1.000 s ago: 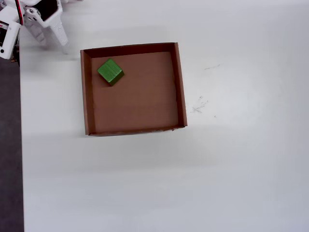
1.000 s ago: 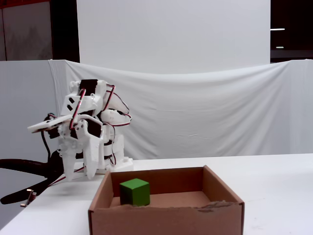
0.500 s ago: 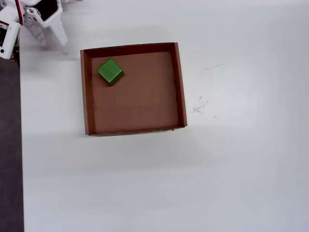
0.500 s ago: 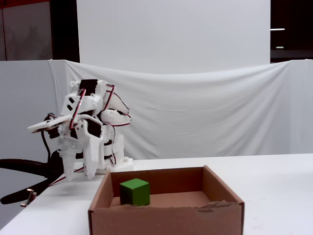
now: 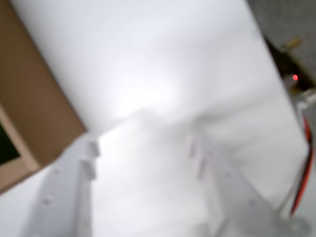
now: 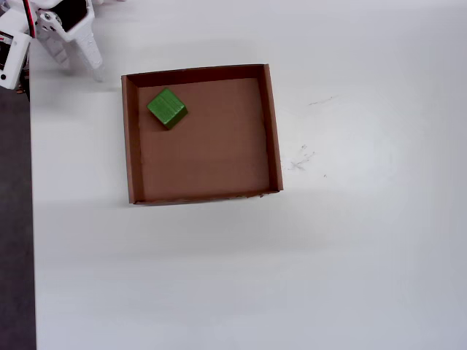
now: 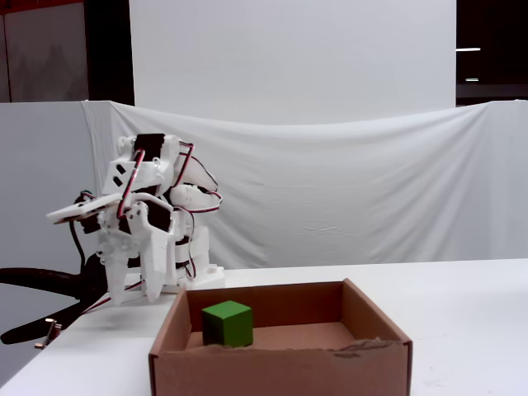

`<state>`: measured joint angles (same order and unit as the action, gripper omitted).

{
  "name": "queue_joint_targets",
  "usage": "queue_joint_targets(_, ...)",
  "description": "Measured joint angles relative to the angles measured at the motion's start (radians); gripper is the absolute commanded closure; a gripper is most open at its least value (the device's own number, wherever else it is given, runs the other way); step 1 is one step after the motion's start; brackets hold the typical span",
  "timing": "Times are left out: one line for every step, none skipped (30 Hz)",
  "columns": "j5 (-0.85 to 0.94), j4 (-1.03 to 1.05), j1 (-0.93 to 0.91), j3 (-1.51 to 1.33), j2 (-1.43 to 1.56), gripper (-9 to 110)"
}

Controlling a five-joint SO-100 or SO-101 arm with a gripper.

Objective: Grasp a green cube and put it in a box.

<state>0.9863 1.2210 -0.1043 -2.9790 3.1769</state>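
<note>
A white desk (image 6: 292, 277) fronts a draped white cloth backdrop (image 7: 346, 190) and a pale wall, seen from the fixed view. The green cube (image 6: 167, 108) sits on the floor of the box (image 6: 273, 131), in the corner nearest the arm, turned at an angle to the walls; in the overhead view that is the box's upper-left corner, the cube close to both walls, though whether it touches them cannot be told. From the fixed view the cube (image 7: 228, 323) stands flat behind the box's low front wall (image 7: 280, 371). The box rests on the desk's left half in the overhead view, and faint scuff marks (image 6: 300, 159) lie just beyond its right wall. The white arm (image 7: 148, 223) is folded back near the desk's far left corner, clear of the box. Its gripper (image 6: 79, 57) points down at bare desk with the fingers parted and nothing between them; the blurred wrist view shows both fingers (image 5: 69, 192) spread over white surface beside the box's outer wall (image 5: 34, 118).
</note>
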Motion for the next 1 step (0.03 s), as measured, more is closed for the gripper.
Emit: queue_joint_targets(0.000,0.000,0.000,0.000,0.000,77)
